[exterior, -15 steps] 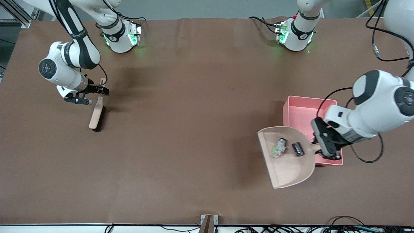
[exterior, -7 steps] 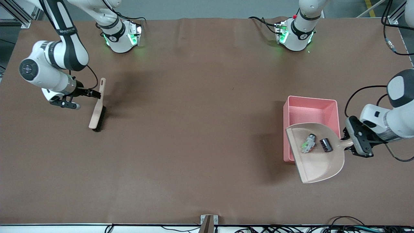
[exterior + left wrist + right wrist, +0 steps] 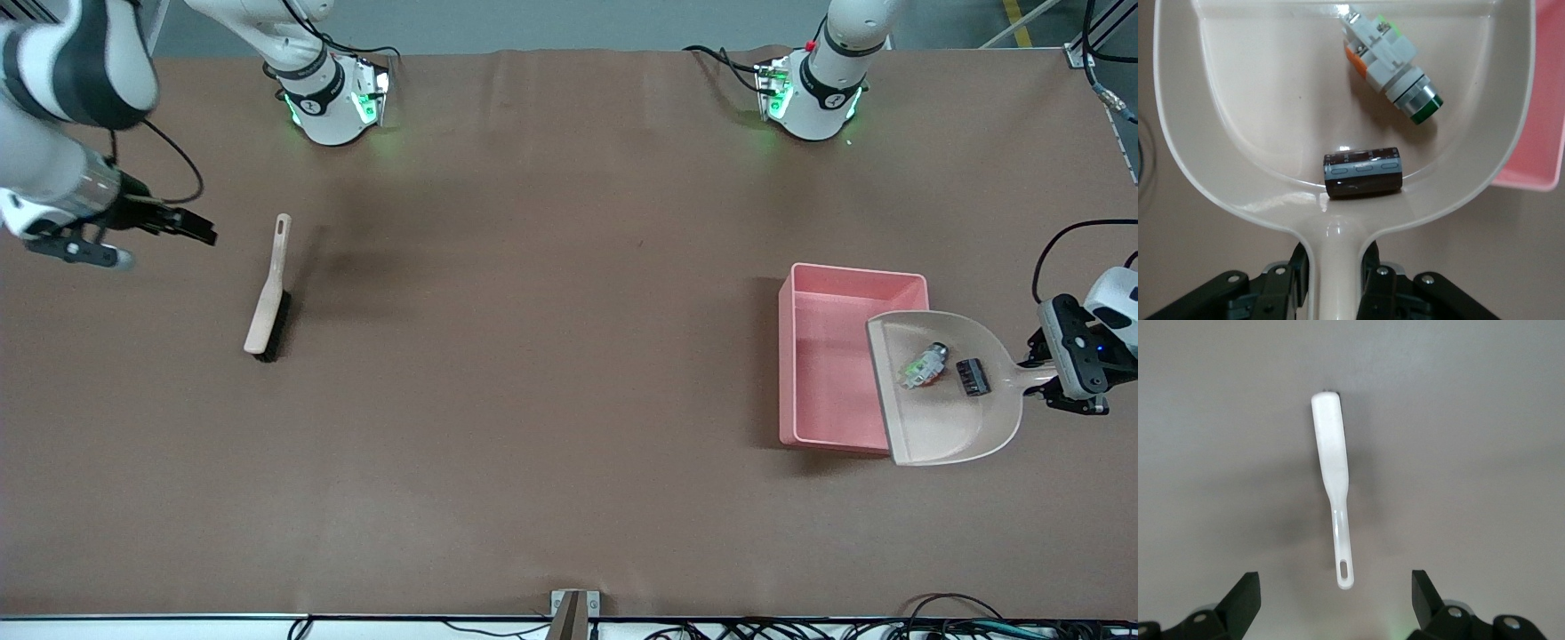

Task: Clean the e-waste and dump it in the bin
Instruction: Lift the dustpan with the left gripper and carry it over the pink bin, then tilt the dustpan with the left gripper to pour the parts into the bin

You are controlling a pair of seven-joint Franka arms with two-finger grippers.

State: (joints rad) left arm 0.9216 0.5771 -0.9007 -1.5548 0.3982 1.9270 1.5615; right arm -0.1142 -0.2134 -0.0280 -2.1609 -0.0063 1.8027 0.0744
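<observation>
My left gripper (image 3: 1042, 382) is shut on the handle of the beige dustpan (image 3: 938, 422), held level over the pink bin (image 3: 818, 356) at its edge toward the left arm's end. In the pan lie the white-grey part with an orange patch (image 3: 922, 366) and the small black block (image 3: 973, 377). In the left wrist view the gripper (image 3: 1336, 273) clamps the handle, with the white-grey part (image 3: 1388, 59), the black block (image 3: 1363, 173) and the dustpan (image 3: 1258, 100) in sight, and the bin (image 3: 1545, 120) beside it. My right gripper (image 3: 200, 234) is open and empty over the table near the brush (image 3: 268, 293).
The brush lies on the table at the right arm's end and shows in the right wrist view (image 3: 1333, 480) ahead of my open right gripper (image 3: 1336, 600). The arm bases (image 3: 329, 98) stand at the table's edge farthest from the front camera. Cables hang at the near edge.
My left gripper has carried the dustpan with both parts toward the left arm's end, over the bin. My right gripper has drawn back from the brush toward the table's end.
</observation>
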